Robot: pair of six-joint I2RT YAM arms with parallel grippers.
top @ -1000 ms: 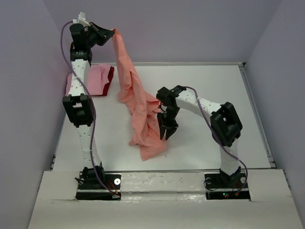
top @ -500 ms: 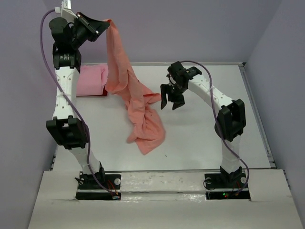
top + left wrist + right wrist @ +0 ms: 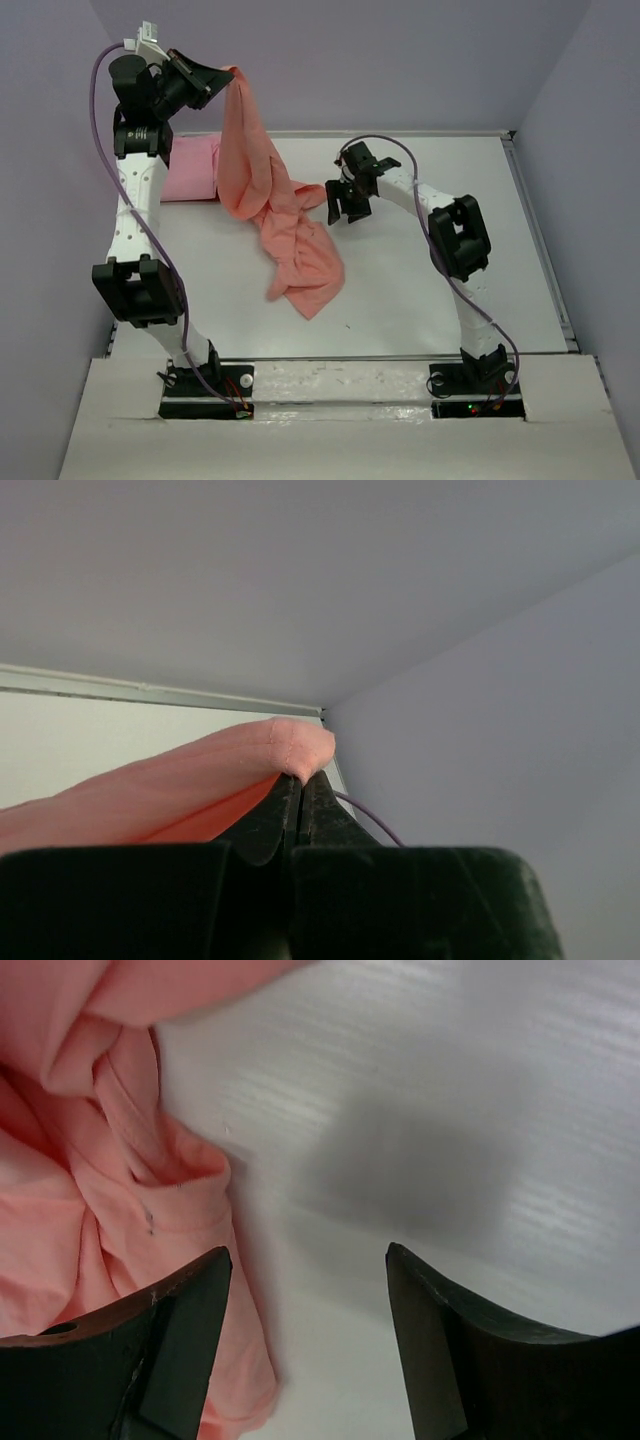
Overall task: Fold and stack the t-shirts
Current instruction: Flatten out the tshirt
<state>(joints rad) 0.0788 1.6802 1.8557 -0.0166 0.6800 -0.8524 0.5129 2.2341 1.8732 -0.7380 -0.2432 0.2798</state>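
Left hand (image 3: 222, 80) is raised high at the back left and pinched shut on a hemmed edge of the salmon-orange t-shirt (image 3: 285, 235). In the left wrist view the cloth (image 3: 180, 790) folds over the tips of the hand (image 3: 300, 780), with no gap between the fingers.

From that grip the shirt hangs as one long, twisted rope. Its long axis runs down and away from the left hand, slanting toward the near edge of the table (image 3: 450, 270). The upper part is in the air. The lower part lies bunched on the table, with its free end furthest from the left hand.

Right hand (image 3: 350, 208) is low, with its fingers spread wide and nothing between them. In the right wrist view there is bare table between the tips of the hand (image 3: 305, 1260). The shirt's folds (image 3: 90, 1190) lie just beside its left finger, on the side toward the left arm.

Judgement: the next grasp falls to the right hand, which is much the nearer to the part lying on the table. It calls for a short sideways shift toward the left arm. Which edge or corner lies uppermost in the bunch cannot be told.

Pink t-shirt (image 3: 190, 168) lies folded below the left hand, well apart from the right hand.
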